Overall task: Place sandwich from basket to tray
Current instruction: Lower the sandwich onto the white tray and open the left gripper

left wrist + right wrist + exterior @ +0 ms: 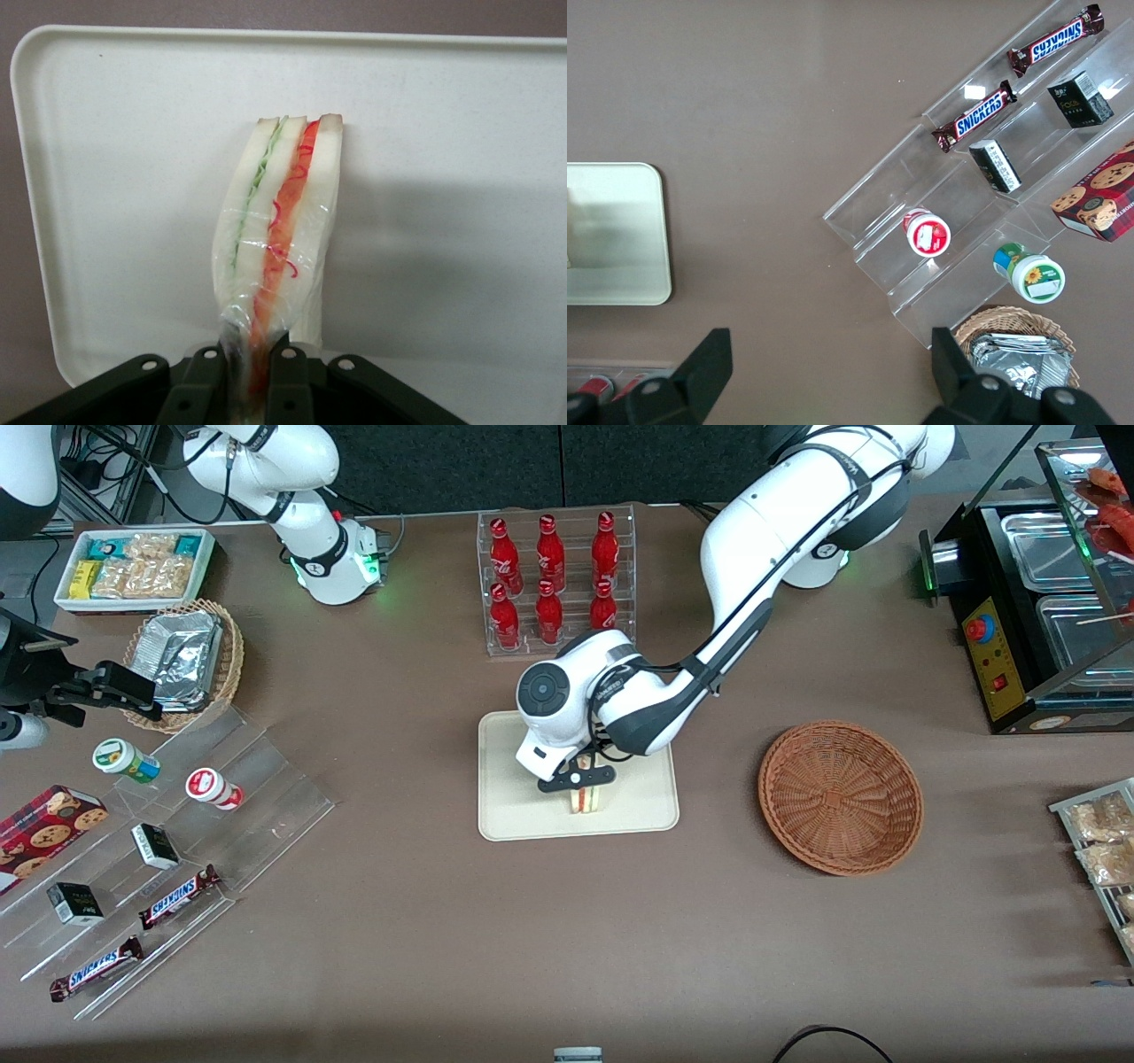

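— Sandwich (279, 221) first: where was it, and how did it lie?

— On the tray (505, 815), toward the tray's edge nearest the front camera. It stood on one bread edge, so its layered cut face, green on one side and red-orange on the other, faced up at the wrist camera. Its long axis ran from the gripper (252, 376) straight out across the tray. It was in clear wrap.

— And the gripper?

— Directly over the tray, with its two fingers (205, 381) pinched tight on the sandwich's near end, wrap bunched between them.

— What about the basket (840, 797)?

— It sat on the tabletop well apart from the tray, toward the working arm's end, with nothing in it that I could see.

— Other containers?

— A clear rack (556, 580) held six red bottles (549, 558), near the table edge farthest from the front camera. Toward the parked arm's end, a white bin (133, 567) held snack packets, and a lighter wicker basket (229, 674) beside it held silver foil packs (182, 655). Nearer the camera, clear stepped shelves (177, 841) carried two small jars, two dark boxes, a cookie box (44, 833) and two Snickers bars (177, 895). At the working arm's end stood a black glass-fronted warmer (1036, 602) with metal pans.
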{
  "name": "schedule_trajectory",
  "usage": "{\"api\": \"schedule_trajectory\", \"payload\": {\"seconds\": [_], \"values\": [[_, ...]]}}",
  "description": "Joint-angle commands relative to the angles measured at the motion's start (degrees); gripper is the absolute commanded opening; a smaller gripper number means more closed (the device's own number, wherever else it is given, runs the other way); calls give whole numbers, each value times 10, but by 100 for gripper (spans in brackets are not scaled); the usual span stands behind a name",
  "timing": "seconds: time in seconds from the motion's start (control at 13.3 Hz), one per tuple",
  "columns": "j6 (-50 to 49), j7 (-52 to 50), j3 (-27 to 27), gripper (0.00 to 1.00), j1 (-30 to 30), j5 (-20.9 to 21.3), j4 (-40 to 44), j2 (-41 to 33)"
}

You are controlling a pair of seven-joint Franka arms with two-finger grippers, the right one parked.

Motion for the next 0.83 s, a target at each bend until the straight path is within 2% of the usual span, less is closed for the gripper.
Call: {"api": "schedule_trajectory", "payload": {"seconds": [0.0,0.3,0.38,0.45,0.75], "values": [[-22,-12,12,0,-25,12,41,20],[-22,-9,12,0,-25,11,41,22],[-20,-8,12,36,-25,11,41,22],[-19,-7,12,99,-24,11,41,24],[-19,-8,12,100,-25,11,40,24]]}}
